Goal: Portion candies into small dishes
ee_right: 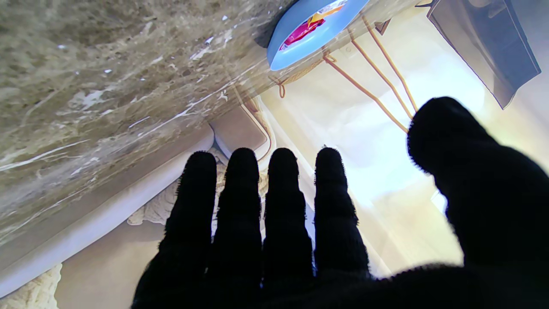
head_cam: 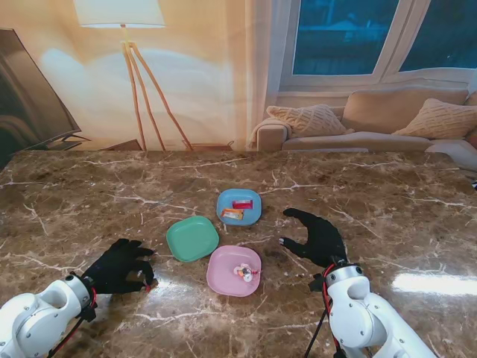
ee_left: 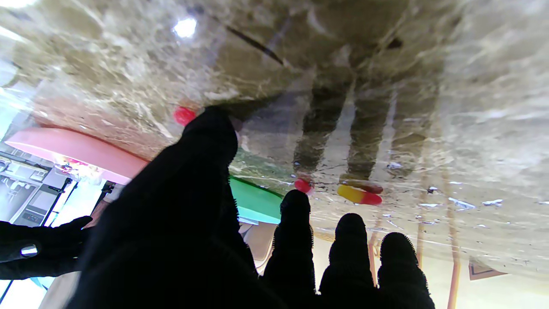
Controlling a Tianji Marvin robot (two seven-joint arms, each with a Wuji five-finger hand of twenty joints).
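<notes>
Marble table (head_cam: 387,201): 3 dishes (head_cam: 192,238) centre. Left robot hand (head_cam: 119,266) curled over candies (ee_left: 359,195), grip unclear; right robot hand (head_cam: 319,237) spread.

Stand view sharp, warm light from the lamp (head_cam: 119,13). Polished counter (head_cam: 74,201) shows a glare patch right of the right hand (head_cam: 319,237). Wrist views: gloves near-black silhouettes, counter smeared and blurry, background wall blown out, edges distorted.
</notes>
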